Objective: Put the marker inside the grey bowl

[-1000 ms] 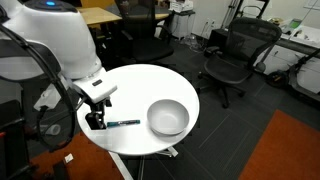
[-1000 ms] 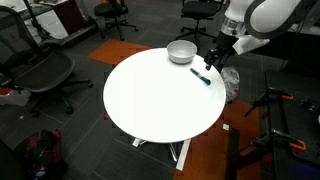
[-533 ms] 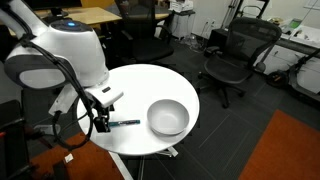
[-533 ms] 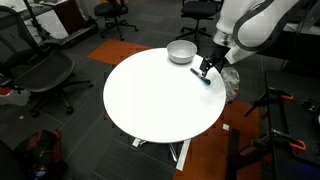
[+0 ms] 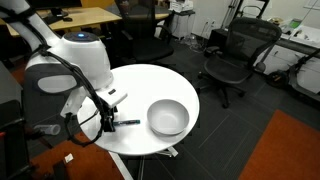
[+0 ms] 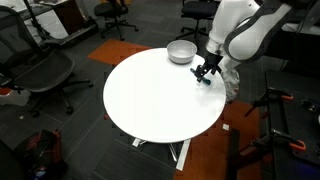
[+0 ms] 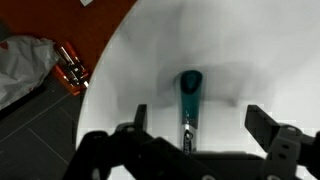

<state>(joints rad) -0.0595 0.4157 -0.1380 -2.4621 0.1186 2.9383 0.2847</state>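
The gripper (image 7: 198, 128) hangs low over the white round table (image 5: 150, 85), near its edge on the robot's side, with its jaws spread wide. In the wrist view the marker (image 7: 188, 102) lies flat on the table between the two fingers (image 7: 136, 116), nearer the one on the left of the picture and touching neither. Its teal end points away from the camera and its pale, printed body runs back under the gripper. In an exterior view the marker (image 5: 127, 123) sticks out from under the gripper toward the bowl (image 5: 168, 117), which stands upright on the table a short way beyond, apart from both marker and gripper. The bowl is empty as far as its inside shows. In an exterior view the gripper (image 6: 205, 70) sits just beside the bowl (image 6: 181, 51) at the far rim of the table, and the marker there is a small dark streak beneath the fingers. Past the table edge the wrist view shows dark floor, a reddish carpet (image 7: 120, 25), a small orange object (image 7: 70, 68) and a pale bag (image 7: 25, 65). A black office chair (image 5: 235, 55) stands behind the table
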